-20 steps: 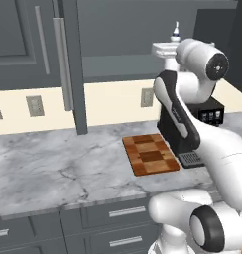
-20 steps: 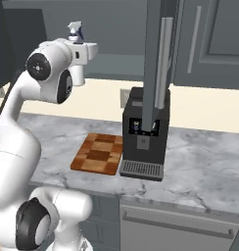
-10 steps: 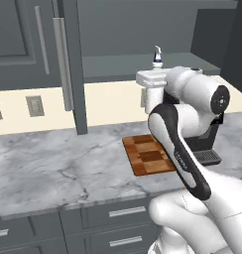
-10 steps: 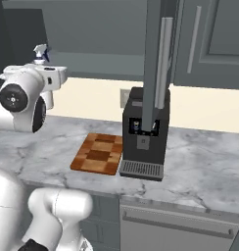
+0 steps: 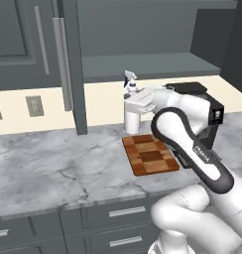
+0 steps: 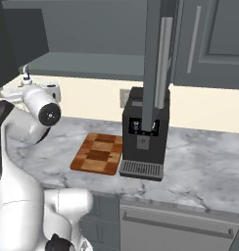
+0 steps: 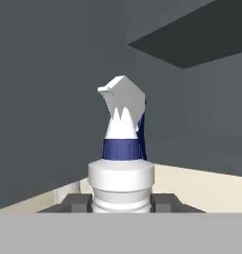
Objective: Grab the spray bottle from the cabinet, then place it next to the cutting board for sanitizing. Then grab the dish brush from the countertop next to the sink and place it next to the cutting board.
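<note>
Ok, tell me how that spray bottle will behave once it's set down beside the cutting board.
The spray bottle looks tall and slim with a bulky nozzle on top, so it may tip if released off-vertical. Its smooth white plastic probably slips easily in the end effector. The marble countertop looks flat, so it should stand if lowered upright.

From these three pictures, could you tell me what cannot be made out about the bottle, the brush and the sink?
- Spray bottle: its lower body is cut off by the bottom of the hand view; in the left base view it shows below the white hand.
- Gripper: the bottle hides the finger contact, though it looks clamped on the bottle.
- Cutting board: its far right corner is behind the arm in the left base view.
- Dish brush and sink: outside every frame.
</note>
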